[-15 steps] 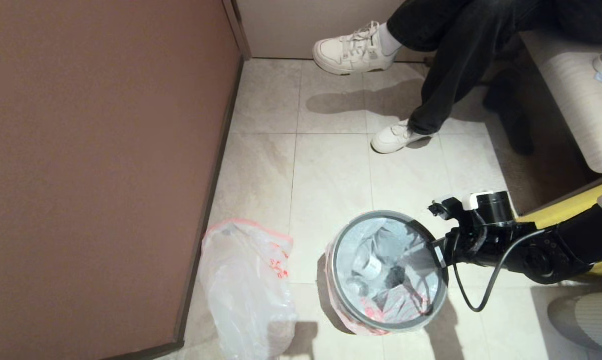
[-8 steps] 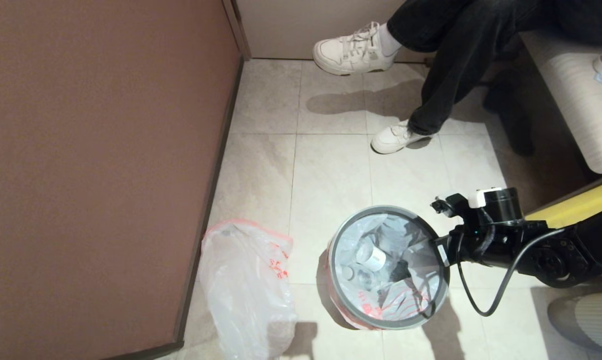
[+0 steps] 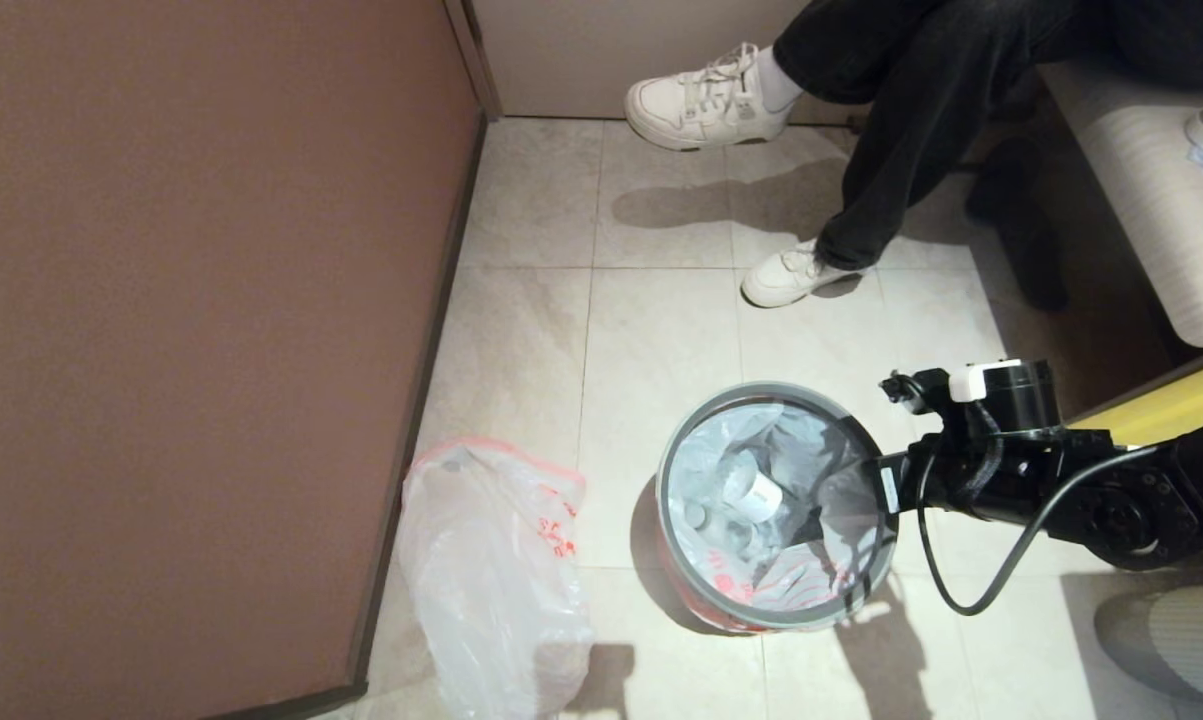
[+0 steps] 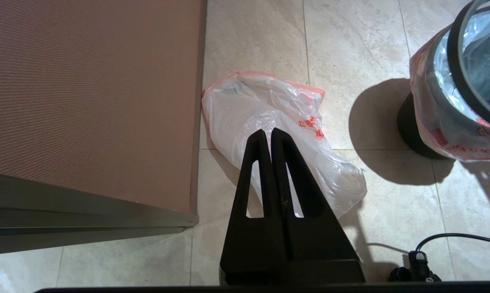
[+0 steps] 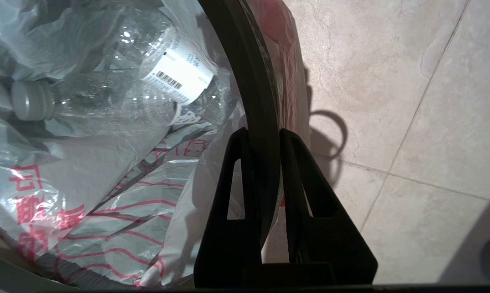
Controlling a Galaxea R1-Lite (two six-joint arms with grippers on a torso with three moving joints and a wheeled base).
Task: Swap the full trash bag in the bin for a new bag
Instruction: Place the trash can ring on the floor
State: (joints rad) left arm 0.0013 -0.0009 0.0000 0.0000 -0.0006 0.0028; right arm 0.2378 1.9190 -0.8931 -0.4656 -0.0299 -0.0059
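The bin (image 3: 751, 392), a small dark tub with a grey hoop rim, stands on the tiled floor. The full trash bag (image 3: 723, 572) lines it, holding a white cup (image 3: 756, 490) and a clear bottle (image 5: 106, 106). My right gripper (image 3: 883, 488) is shut on the right side of the rim (image 5: 245, 61), one finger inside and one outside, pinching the full bag's film (image 5: 86, 195) too. The new bag (image 3: 491, 580) lies crumpled by the wall. In the left wrist view my left gripper (image 4: 268, 132) hangs shut and empty above the new bag (image 4: 269, 101).
A brown wall panel (image 3: 191, 300) runs along the left. A seated person's legs and white shoes (image 3: 711, 100) (image 3: 786, 275) are on the far side, beside a pale bench (image 3: 1151, 200). A black cable (image 3: 971, 590) loops below my right wrist. Open tiles lie between bin and shoes.
My right gripper, still on the rim, has moved away from me and the bin has shifted with it. The cup and bottle inside have slid. The new bag has not moved.
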